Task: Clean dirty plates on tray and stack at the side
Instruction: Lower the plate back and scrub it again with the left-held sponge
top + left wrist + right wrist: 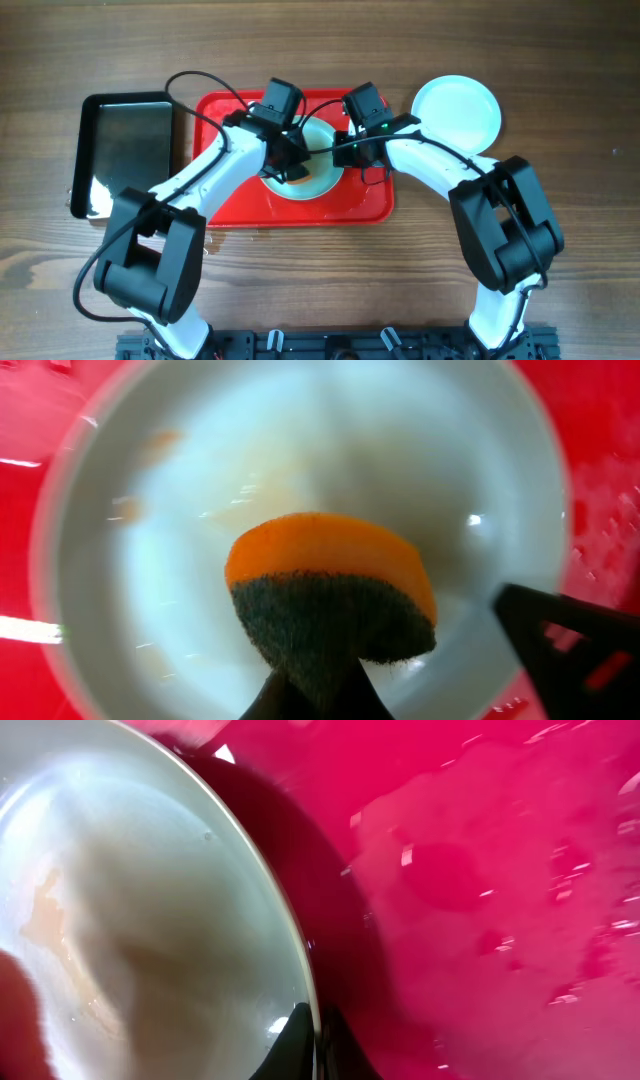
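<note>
While my left gripper (312, 705) is clamped on the sponge (330, 595), the plate (330, 440) sits right under it on the tray (600, 420). The sponge has its orange foam on the far side and its dark scouring pad nearer my fingers.

Plate: round, shallow, pale mint-white, with wet glare spots. There are faint brown-orange smears (160, 440) on its far-left part as seen from the left gripper. The right wrist view shows another streak of that colour down the inner face, left of my right gripper (312, 1045).

Right gripper is pinched narrow on the plate's rim, with one fingertip inside. The outer one merges with the shadow.

The tray right of that grip is red with a water film and droplets.

The second plate (457, 112) lies off the tray on the table (560, 60), beyond and outboard of the right gripper. It looks clean white from above. The black pan (125, 150) is just beside the tray, outboard of the left gripper.

Hard to read:
- Can't tell if the sponge touches the plate or sits just above it.
- Left fingers are cut off at the frame bottom.
- In the overhead view, both arms cover most of the plate.
- Both wrist views are blurred.
- There's an orange blur at the lower-left corner of the right wrist view that I can't identify.
- Can't tell if the second plate is a single plate or a stack.
</note>
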Robot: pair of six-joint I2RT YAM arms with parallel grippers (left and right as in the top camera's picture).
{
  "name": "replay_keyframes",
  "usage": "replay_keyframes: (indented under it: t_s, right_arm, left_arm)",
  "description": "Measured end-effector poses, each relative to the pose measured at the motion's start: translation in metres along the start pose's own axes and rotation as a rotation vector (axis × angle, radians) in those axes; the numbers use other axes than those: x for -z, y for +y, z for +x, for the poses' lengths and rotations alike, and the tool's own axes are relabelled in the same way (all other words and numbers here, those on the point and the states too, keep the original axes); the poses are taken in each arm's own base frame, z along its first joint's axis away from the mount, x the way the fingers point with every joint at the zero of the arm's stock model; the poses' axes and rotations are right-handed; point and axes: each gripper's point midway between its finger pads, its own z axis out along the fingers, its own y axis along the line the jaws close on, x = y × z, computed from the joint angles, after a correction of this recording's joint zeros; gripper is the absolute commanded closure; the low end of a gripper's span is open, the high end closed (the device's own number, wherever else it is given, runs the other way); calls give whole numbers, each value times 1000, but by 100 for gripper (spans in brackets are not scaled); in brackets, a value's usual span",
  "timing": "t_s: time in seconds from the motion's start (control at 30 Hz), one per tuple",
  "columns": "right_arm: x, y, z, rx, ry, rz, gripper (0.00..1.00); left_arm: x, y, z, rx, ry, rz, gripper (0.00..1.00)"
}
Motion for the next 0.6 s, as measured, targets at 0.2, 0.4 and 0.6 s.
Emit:
replay_keyframes:
  t_s: [0.2, 0.4, 0.6]
  right_arm:
    - [-1, 6, 5, 15, 10, -2, 96]
    - [-1, 7, 7, 18, 15, -2, 96]
    - [-1, 10, 10, 25, 22, -2, 96]
  left_arm:
    - [-15, 4, 2, -8, 10, -30, 96]
    - [-30, 24, 1, 21, 32, -92, 96]
    - [-23, 61, -12, 42, -23, -248, 96]
